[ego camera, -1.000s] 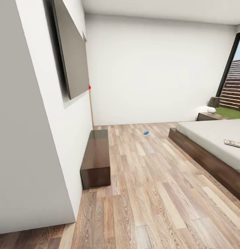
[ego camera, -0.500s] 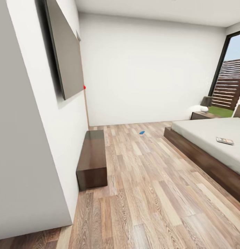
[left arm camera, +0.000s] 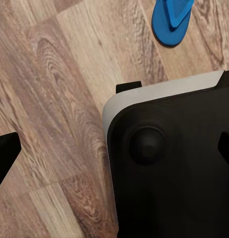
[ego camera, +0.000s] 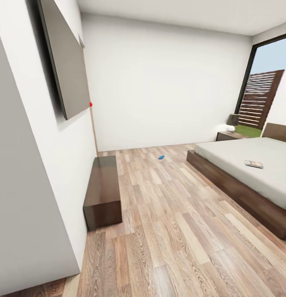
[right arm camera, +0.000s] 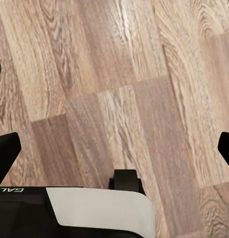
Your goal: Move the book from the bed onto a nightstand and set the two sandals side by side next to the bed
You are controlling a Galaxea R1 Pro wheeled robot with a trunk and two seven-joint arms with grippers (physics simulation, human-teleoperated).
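Sandal (left arm camera: 172,21), bright blue, lies flat on the wood floor (ego camera: 171,222) just beyond the left jaws, both pairs spread wide, holding nothing. Farther off, the book (ego camera: 254,163) rests on the bed (ego camera: 242,154); another sandal (ego camera: 161,157) lies near the far wall, nightstand (ego camera: 229,135) beyond.

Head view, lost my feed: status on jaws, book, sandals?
Both jaws open, empty. Book flat on bed. One sandal on far floor, another on floor beside base. Floor to the bed looks open.

Bed (ego camera: 258,173) cut by right edge; sandal (left arm camera: 172,20) cut at frame edge; book (ego camera: 254,163) lettering unreadable.
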